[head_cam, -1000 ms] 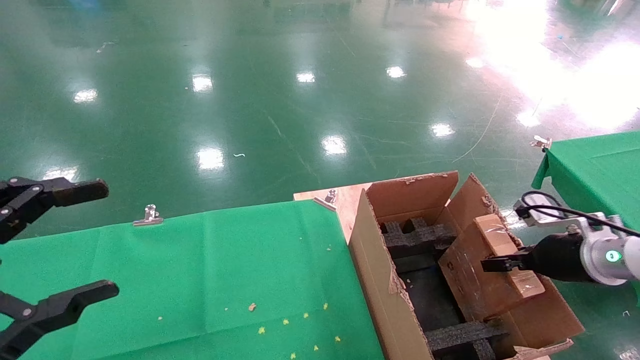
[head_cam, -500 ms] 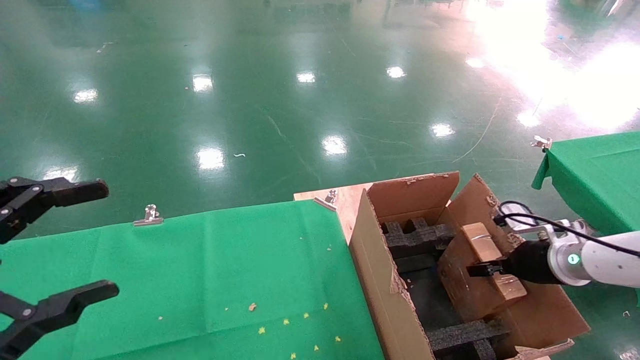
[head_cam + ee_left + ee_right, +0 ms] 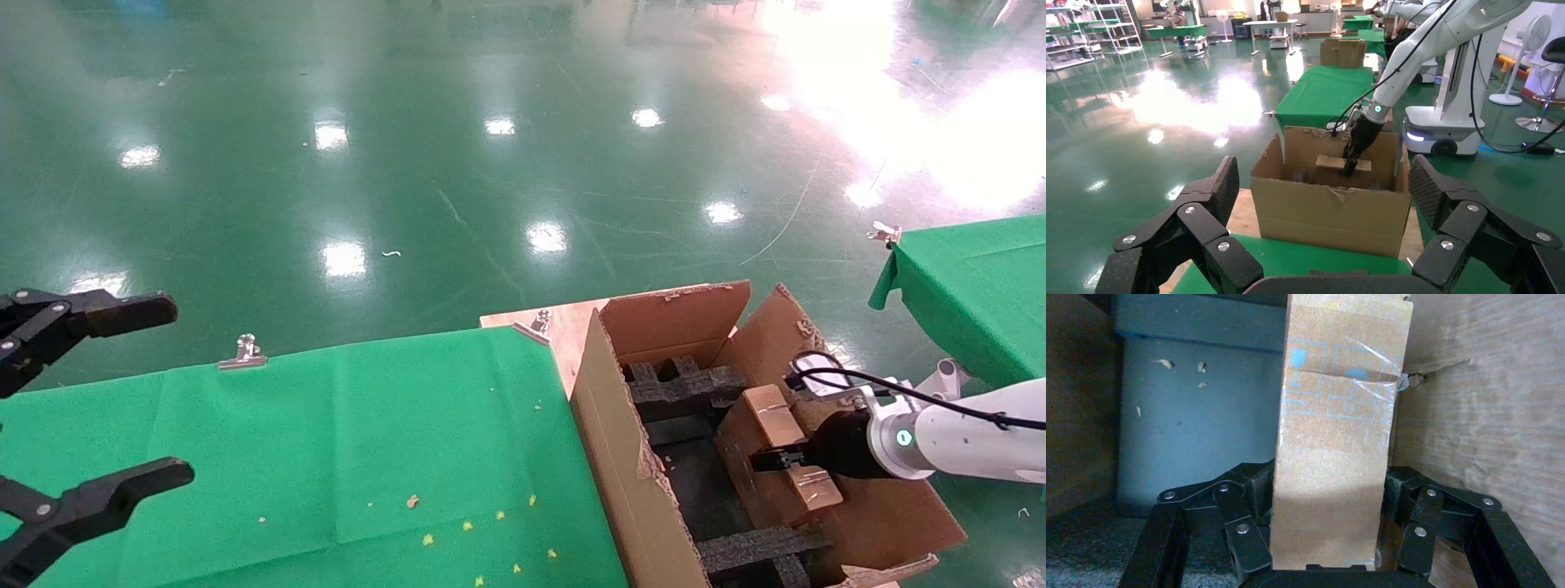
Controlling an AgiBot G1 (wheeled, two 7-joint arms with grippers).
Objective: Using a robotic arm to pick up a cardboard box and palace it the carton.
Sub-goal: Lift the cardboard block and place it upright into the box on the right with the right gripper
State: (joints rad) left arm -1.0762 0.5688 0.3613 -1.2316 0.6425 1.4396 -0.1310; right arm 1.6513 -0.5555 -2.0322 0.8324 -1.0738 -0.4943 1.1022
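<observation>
Brown cardboard box (image 3: 776, 457), one, pinched by right gripper (image 3: 772, 461) jaws inside one carton (image 3: 621, 457); left gripper (image 3: 122, 392) jaws spread.

The head camera is looking forward and down from above, with the green table (image 3: 327, 441) at 7 o'clock and the carton (image 3: 621, 457) at 5 o'clock. The left wrist camera is looking out between the left gripper (image 3: 1324, 199) toward the same carton (image 3: 1330, 208), seen from far, at 12 o'clock. The right wrist camera is sitting very near, inside the carton, looking along the cardboard box (image 3: 1340, 429). All 3 views are sharing the carton.
</observation>
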